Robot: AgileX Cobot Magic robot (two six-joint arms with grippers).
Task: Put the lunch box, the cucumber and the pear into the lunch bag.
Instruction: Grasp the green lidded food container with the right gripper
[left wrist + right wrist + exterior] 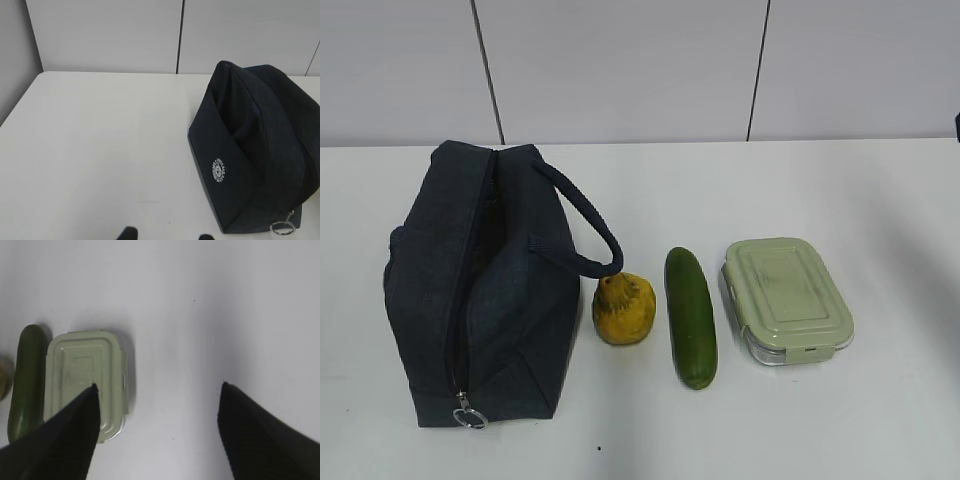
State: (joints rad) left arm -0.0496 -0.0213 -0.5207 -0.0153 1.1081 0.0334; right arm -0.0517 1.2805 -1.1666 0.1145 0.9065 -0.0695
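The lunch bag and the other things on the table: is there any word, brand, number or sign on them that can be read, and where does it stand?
Round white emblem, printed on the end panel of the lunch bag, left wrist view: too small and blurred to read.
Lunch box lid: no text visible.
Cucumber and pear: no label or sticker visible.
No other text or number shows in any view.

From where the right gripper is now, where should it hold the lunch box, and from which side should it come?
Take the lunch box from the right, across its thickness, by the free long edge near the middle. It lies flat on the table, lid up, so the top is too broad. The cucumber lies close along one long side, so that side has little room. The right gripper is open, with empty table between its fingers.
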